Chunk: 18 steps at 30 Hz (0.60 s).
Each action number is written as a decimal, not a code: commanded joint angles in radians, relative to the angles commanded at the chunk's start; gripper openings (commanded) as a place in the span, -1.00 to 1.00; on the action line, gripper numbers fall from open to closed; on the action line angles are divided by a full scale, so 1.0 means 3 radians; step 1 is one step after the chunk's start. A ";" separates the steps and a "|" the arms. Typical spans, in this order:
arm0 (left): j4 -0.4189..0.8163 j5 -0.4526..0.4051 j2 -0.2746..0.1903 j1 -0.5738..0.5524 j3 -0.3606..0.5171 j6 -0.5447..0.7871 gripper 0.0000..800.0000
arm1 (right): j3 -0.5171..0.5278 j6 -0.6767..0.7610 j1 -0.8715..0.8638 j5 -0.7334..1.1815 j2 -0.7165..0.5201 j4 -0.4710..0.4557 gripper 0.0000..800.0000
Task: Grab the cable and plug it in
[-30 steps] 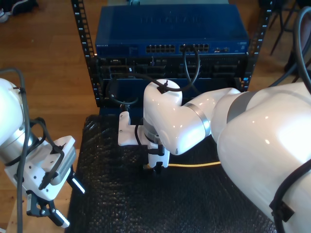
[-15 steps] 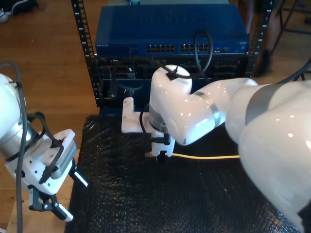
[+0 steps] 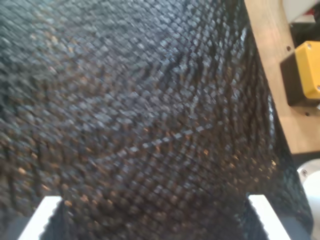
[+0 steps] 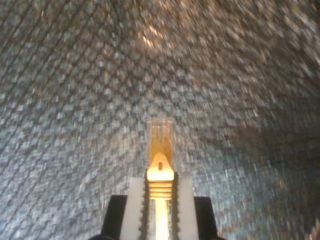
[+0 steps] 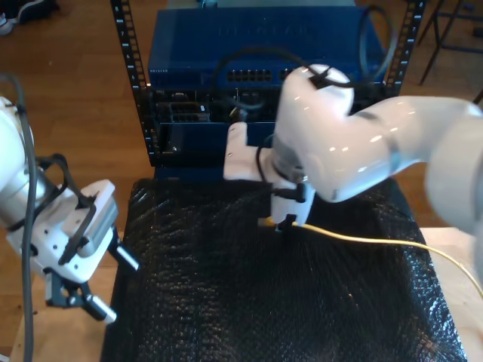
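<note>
Grippers: two. My first gripper [image 5: 75,298] is hanging at the exterior view's near left, just off the mat's left edge; in its wrist view two white fingertips [image 3: 42,216] are standing wide apart with bare mat between them, so it is released and holding nothing.
Mat: one black woven mat [image 5: 226,302] is covering the table from the near edge to the foot of the rack; both wrist views are looking down onto its weave.
Yellow box: one yellow box [image 3: 309,75] is sitting on a bare wooden strip beside the mat, seen in the first wrist view.
Cable: one yellow cable [image 5: 362,240] is running from the exterior view's right edge leftward over the mat to my second gripper, near the mat's middle and nearer its far side.
Plug: one clear plug [image 4: 159,134] is sticking out beyond the second gripper's fingertips, with the yellow ribbed boot just behind it pinched between the white pads [image 4: 134,200].
Second gripper: my second gripper [image 5: 285,222] is clenched on the cable just behind the plug, and is holding it above the mat, in front of the rack.
Rack: one black rack [image 5: 132,83] is standing at the far side, beyond the mat.
Switch: one blue switch [image 5: 256,45] is sitting at the rack's top, its row of ports [image 5: 249,75] facing the mat; black cables are looping in front of it.
</note>
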 joint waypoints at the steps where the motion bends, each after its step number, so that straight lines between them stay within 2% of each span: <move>1: -0.0036 0.0015 0.0000 -0.0031 -0.0020 -0.0026 1.00 | 0.0026 -0.0005 -0.0026 0.0010 -0.0077 0.0000 -0.99; 11: -0.0486 0.0077 0.0015 -0.0317 -0.0292 -0.0256 1.00 | 0.0358 -0.0148 -0.0251 0.0281 -0.0716 0.0031 -0.99; 14: -0.0660 0.0123 0.0061 -0.0358 -0.0378 -0.0307 1.00 | 0.0486 -0.0276 -0.0378 0.0307 -0.0910 0.0179 -0.99; 18: -0.0829 0.0210 0.0153 -0.0373 -0.0491 -0.0373 1.00 | 0.0568 -0.0583 -0.0624 0.0481 -0.1059 0.0532 -0.99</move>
